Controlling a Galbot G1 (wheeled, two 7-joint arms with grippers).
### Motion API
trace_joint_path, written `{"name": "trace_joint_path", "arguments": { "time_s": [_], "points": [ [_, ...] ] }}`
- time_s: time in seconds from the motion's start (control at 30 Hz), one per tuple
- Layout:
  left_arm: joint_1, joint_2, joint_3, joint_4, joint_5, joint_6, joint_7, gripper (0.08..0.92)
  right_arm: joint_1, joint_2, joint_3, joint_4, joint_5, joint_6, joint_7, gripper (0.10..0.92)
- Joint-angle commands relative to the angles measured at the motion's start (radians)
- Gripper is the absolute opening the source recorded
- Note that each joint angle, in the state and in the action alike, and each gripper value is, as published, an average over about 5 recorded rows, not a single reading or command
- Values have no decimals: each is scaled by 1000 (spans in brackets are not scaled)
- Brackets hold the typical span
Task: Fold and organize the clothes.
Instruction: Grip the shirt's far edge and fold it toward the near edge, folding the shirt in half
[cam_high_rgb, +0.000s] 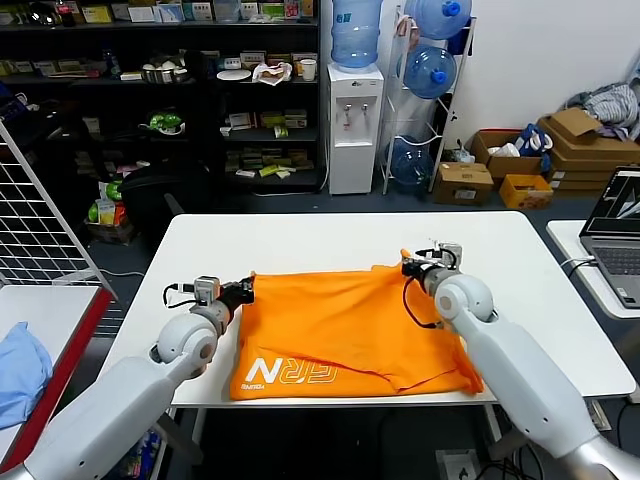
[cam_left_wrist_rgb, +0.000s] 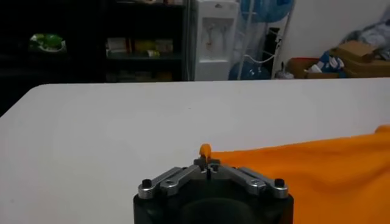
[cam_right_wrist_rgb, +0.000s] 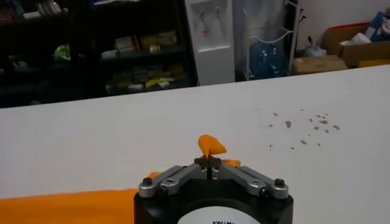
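You had the bright orange short-sleeved T-shirt of soft plain fabric (cam_high_rgb: 345, 335) lying on the white bench (cam_high_rgb: 300, 245), towards its near edge, with the white lettering (cam_high_rgb: 290, 372) showing at the near left corner. The garment looked partly doubled over, its near right corner rumpled; I judged the folding begun but unfinished, with the sleeves and the final tidy stack left to do.

Your left claw (cam_high_rgb: 247, 291) was closed tight on the shirt's far left corner. Your right claw (cam_high_rgb: 408, 266) was closed tight on the far right corner, which stood slightly lifted.

The head view gave you the whole garment and both arms, but not the pinch itself. The left wrist view confirmed it: a small nub of orange fabric (cam_left_wrist_rgb: 205, 150) poked up between the shut fingertips (cam_left_wrist_rgb: 207, 163), the hem trailing off beside. The right wrist view showed a similar curl of orange (cam_right_wrist_rgb: 211, 145) held fast, and, farther off, dark specks (cam_right_wrist_rgb: 304, 125) scattered on the bench that the head view did not resolve.
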Motion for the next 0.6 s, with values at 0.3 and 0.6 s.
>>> {"name": "trace_joint_path", "arguments": {
  "time_s": [0.3, 0.6],
  "points": [
    [301, 164, -108, -425, 6, 0, -45, 92, -484, -206, 251, 479, 71, -43, 72, 123],
    [366, 171, -108, -473, 11, 0, -70, 92, -621, -225, 330, 564, 86, -58, 103, 123]
  ]
}}
